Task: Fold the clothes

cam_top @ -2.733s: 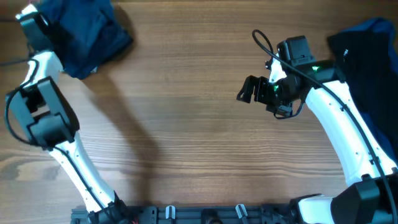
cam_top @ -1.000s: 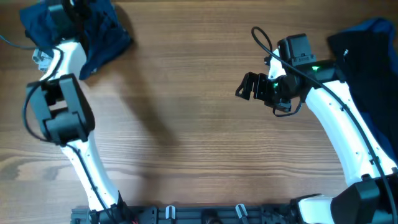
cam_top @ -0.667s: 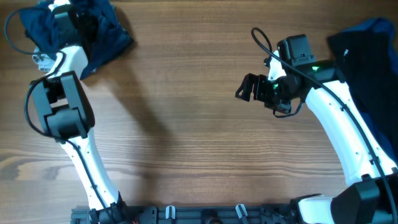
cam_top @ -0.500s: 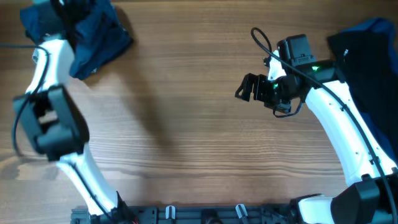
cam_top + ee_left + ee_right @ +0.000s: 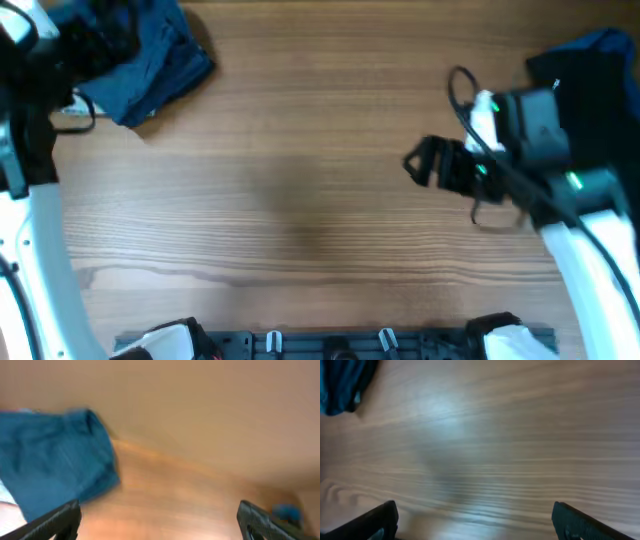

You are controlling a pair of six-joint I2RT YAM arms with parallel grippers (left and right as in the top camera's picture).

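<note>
- Lying folded at the far left corner of the table [image 5: 320, 200] is the navy garment [image 5: 150, 55]; a darker pile [image 5: 590, 90] is sitting at the right edge.
- Left gripper [image 5: 160, 522] is hanging near the navy garment, fingers spread wide and empty.
- Right gripper [image 5: 475, 522] is hovering over bare wood, fingers likewise apart.

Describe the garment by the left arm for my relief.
On the wooden table, look to the overhead view's top-left corner. A folded navy garment lies there; the other clothes are heaped dark at the right edge.
</note>
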